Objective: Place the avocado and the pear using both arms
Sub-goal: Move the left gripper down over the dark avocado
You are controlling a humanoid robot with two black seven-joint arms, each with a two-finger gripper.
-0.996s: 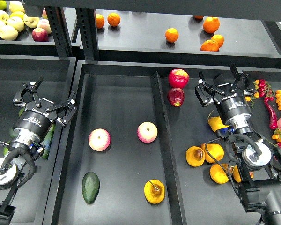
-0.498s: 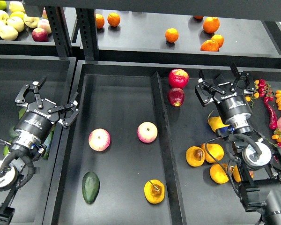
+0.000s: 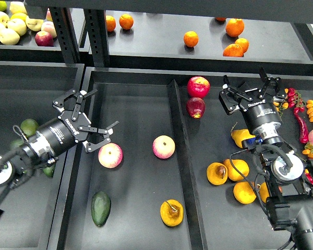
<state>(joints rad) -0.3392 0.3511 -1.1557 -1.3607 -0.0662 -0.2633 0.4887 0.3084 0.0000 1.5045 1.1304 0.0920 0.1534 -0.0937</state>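
Left gripper hangs wide open above the tray; avocado and pear lie loose; right gripper gapes empty too.

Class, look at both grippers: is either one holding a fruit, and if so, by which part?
Nothing is held. The left gripper and the right gripper are both open, their fingers empty.

Our left claw spread wide over tray's left edge; avocado and pear lie apart, near side.
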